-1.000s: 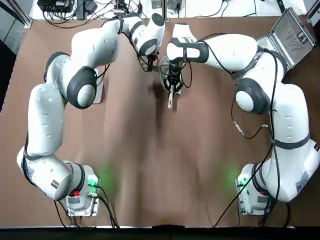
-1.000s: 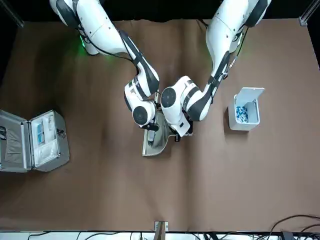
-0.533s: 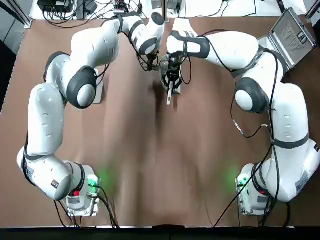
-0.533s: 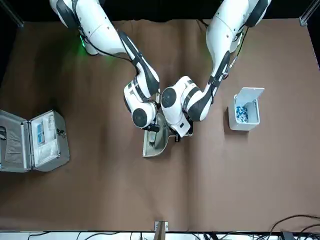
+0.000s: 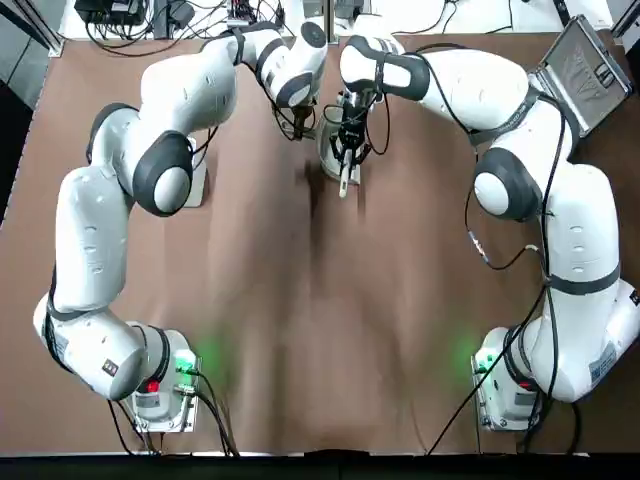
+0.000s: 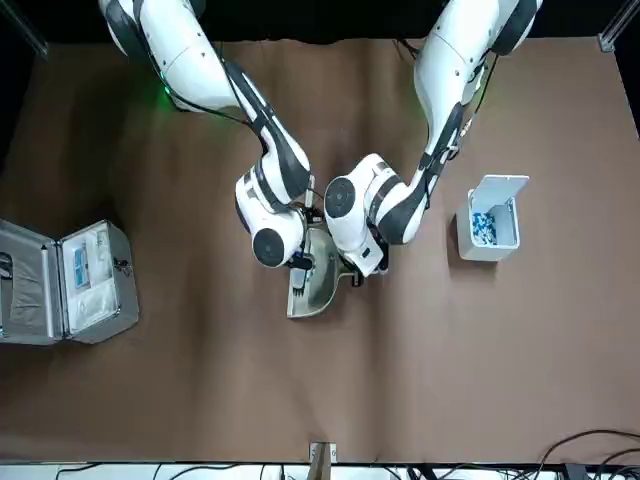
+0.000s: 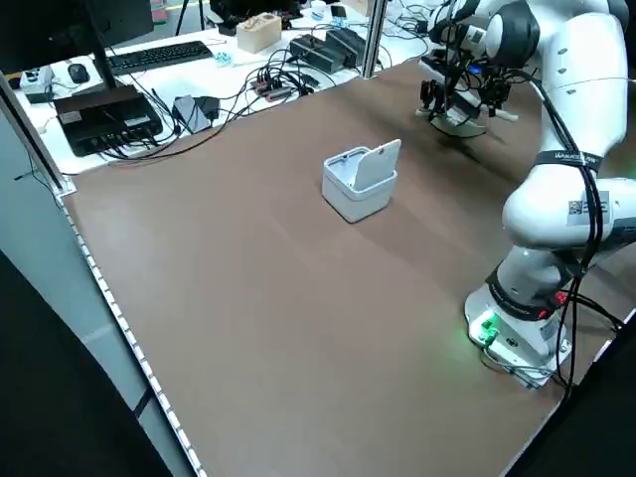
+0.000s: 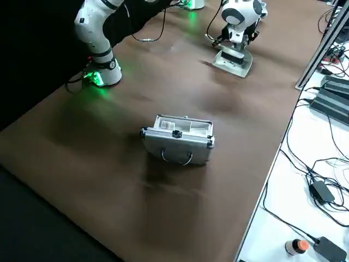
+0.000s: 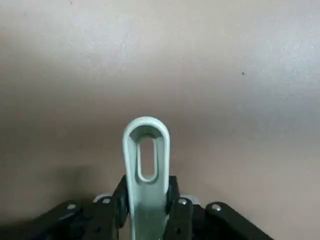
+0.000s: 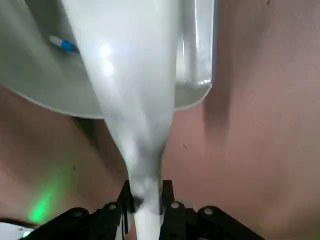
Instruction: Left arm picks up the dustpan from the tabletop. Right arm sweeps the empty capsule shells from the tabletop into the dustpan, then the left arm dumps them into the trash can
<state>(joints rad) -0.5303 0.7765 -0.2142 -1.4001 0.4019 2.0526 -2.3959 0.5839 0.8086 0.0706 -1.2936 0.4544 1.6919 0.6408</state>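
We seem near the end of sweeping — our right gripper (image 10: 148, 200) pinches the brush (image 10: 135, 65) over the dustpan (image 10: 55, 95), a capsule shell (image 10: 63, 44) inside, our left gripper (image 9: 148, 205) clamps its handle — so next we should lift the brush clear, keeping the pan level.

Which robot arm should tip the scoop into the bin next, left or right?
Left, I think. The left claw already grips the handle of the dustpan, and the trash can stands on the left arm's side. The right claw is busy holding the brush.
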